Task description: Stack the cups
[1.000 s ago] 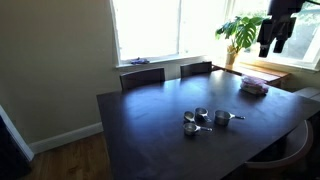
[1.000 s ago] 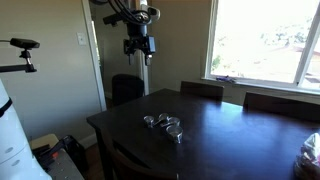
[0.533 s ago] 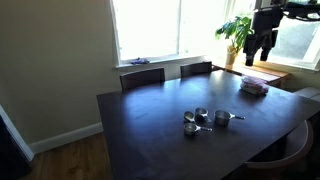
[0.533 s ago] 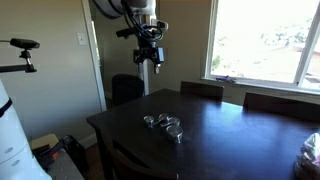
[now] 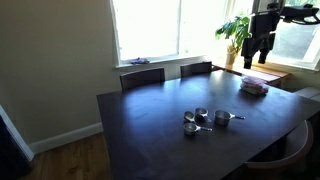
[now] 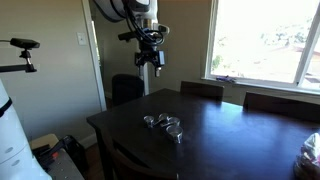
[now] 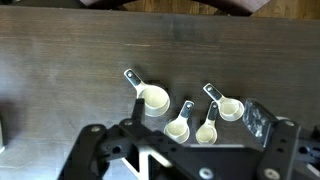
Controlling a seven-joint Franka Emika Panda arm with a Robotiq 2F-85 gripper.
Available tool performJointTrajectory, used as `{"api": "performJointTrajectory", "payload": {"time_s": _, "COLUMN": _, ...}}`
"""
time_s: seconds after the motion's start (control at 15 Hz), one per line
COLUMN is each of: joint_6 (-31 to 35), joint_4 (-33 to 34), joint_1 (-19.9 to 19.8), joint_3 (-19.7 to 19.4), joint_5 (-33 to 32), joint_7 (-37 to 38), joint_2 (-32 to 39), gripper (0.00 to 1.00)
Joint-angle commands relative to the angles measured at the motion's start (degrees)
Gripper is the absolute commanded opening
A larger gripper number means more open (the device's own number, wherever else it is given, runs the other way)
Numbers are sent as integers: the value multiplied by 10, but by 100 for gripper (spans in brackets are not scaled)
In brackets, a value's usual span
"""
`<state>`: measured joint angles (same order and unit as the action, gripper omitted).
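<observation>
Wrist view looks straight down past the gripper (image 7: 180, 160) onto a dark wooden table (image 7: 60, 60). Its fingers (image 7: 88, 150) are spread as wide as they go and nothing is held between them. The cups (image 7: 153, 99) lie far beneath it in a loose cluster, mouths up and none nested in another. The largest cup is at one end of the cluster, with the smaller cups (image 7: 177, 129) strung out beside it, their thin handles slanting different ways. In both exterior views the gripper (image 5: 258, 50) (image 6: 150, 62) hangs high over the table, touching nothing, and the cups (image 5: 222, 119) (image 6: 165, 122) lie well below it and, in one of the views, off to one side. In an exterior view a pinkish flat stack (image 5: 254, 86) appears on the table almost under the gripper, nearer to it than the cups, with a leafy plant (image 5: 238, 30) just behind it by the window.
</observation>
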<state>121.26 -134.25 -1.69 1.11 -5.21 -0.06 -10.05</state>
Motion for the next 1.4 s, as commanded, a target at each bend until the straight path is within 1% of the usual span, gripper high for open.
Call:
{"api": "performJointTrajectory", "payload": {"time_s": 0.0, "joint_6": 36, "joint_4": 12, "joint_1": 3, "joint_3": -2, "joint_5": 6, "joint_7": 40, "joint_2": 51, "gripper": 100}}
{"api": "performJointTrajectory", "payload": {"time_s": 0.2, "joint_6": 77, "joint_4": 21, "joint_1": 4, "joint_3": -4, "joint_5": 20, "joint_7": 71, "joint_2": 97, "gripper": 100}}
{"api": "performJointTrajectory", "payload": {"time_s": 0.4, "joint_6": 132, "joint_4": 35, "joint_1": 6, "joint_3": -5, "joint_5": 18, "joint_7": 108, "joint_2": 151, "gripper": 100}}
{"api": "performJointTrajectory", "payload": {"time_s": 0.53, "joint_6": 157, "joint_4": 50, "joint_1": 9, "joint_3": -7, "joint_5": 13, "joint_7": 128, "joint_2": 185, "gripper": 100}}
{"api": "performJointTrajectory", "payload": {"time_s": 0.6, "joint_6": 156, "joint_4": 58, "joint_1": 11, "joint_3": -8, "joint_5": 10, "joint_7": 138, "joint_2": 195, "gripper": 100}}
{"api": "performJointTrajectory", "payload": {"time_s": 0.67, "joint_6": 141, "joint_4": 42, "joint_1": 9, "joint_3": -8, "joint_5": 14, "joint_7": 108, "joint_2": 174, "gripper": 100}}
{"api": "performJointTrajectory", "payload": {"time_s": 0.8, "joint_6": 147, "joint_4": 57, "joint_1": 11, "joint_3": -10, "joint_5": 15, "joint_7": 117, "joint_2": 197, "gripper": 100}}
{"api": "performJointTrajectory", "payload": {"time_s": 1.07, "joint_6": 147, "joint_4": 65, "joint_1": 11, "joint_3": -10, "joint_5": 15, "joint_7": 120, "joint_2": 203, "gripper": 100}}
{"api": "performJointTrajectory", "payload": {"time_s": 1.33, "joint_6": 165, "joint_4": 96, "joint_1": 16, "joint_3": -10, "joint_5": 14, "joint_7": 134, "joint_2": 267, "gripper": 100}}
